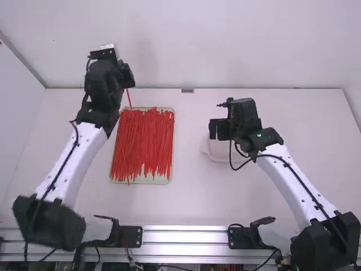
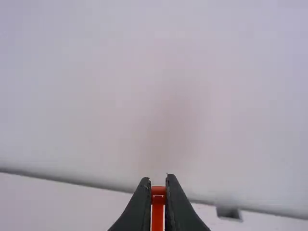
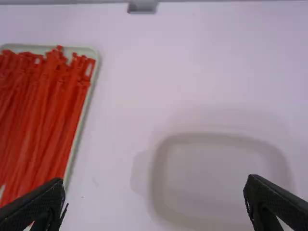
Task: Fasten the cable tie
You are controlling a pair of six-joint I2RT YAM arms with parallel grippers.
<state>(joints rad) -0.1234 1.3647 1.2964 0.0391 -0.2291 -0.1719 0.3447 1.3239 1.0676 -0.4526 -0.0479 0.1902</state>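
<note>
A pale tray left of the table's middle holds a pile of red cable ties, also seen in the right wrist view as red cable ties. My left gripper is raised above the tray's far end and is shut on one red cable tie, which hangs down toward the pile. Its head sits pinched between the fingers. My right gripper stands open above a white dish, with nothing between its fingers.
The white dish lies right of the tray, under the right gripper. A small grey bracket sits at the table's far edge against the back wall. White walls bound the table at the left and back.
</note>
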